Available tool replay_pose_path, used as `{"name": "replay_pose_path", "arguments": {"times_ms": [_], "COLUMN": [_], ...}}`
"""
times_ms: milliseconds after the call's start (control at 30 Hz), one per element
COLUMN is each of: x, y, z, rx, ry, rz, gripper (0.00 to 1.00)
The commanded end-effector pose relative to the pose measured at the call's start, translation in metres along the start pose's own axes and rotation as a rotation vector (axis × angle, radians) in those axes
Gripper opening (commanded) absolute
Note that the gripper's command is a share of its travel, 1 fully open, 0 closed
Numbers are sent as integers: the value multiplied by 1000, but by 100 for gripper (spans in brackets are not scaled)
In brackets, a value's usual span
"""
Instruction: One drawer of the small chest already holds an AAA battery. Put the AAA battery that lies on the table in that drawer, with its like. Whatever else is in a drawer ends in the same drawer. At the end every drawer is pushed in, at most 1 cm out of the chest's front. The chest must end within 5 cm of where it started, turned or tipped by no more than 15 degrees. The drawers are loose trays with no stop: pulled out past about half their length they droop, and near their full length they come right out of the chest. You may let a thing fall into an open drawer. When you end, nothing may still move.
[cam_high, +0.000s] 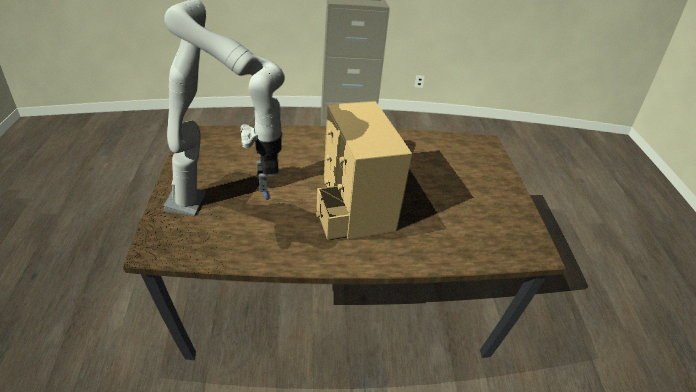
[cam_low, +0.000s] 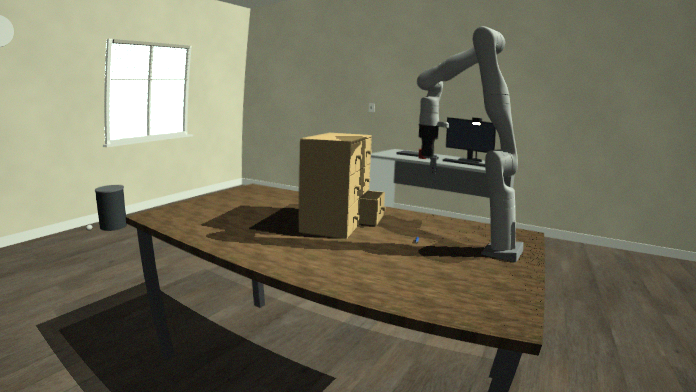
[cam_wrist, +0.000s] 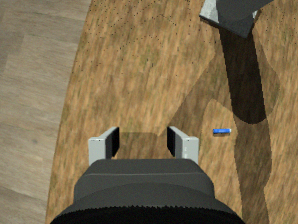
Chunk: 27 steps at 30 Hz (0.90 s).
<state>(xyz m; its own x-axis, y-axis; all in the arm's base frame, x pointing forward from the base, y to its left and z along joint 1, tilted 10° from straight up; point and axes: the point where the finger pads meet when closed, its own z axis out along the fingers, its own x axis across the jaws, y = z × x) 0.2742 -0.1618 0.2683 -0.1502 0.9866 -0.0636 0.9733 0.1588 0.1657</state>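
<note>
Wrist view showed the AAA battery (cam_wrist: 222, 132) lying at three o'clock of the fully spread, empty gripper (cam_wrist: 143, 141), its long axis running three-to-nine.

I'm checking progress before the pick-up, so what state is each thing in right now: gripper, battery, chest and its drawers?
Gripper: open wide, empty, high above the table.
Battery: lying flat on the table, off to one side of the fingers, untouched.
Chest: upright on the table.
Bottom drawer: pulled partway out, level.
Other drawers: pushed in.
</note>
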Motion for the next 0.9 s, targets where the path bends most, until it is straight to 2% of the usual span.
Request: {"name": "replay_pose_path", "arguments": {"times_ms": [0, 167, 567, 867], "x": [0, 0, 0, 0], "y": [1, 1, 0, 0], "z": [-2, -7, -35, -42], "rx": [-2, -2, -2, -2], "ry": [-2, -2, -2, -2], "rz": [0, 0, 0, 0], "gripper": [100, 100, 100, 100]}}
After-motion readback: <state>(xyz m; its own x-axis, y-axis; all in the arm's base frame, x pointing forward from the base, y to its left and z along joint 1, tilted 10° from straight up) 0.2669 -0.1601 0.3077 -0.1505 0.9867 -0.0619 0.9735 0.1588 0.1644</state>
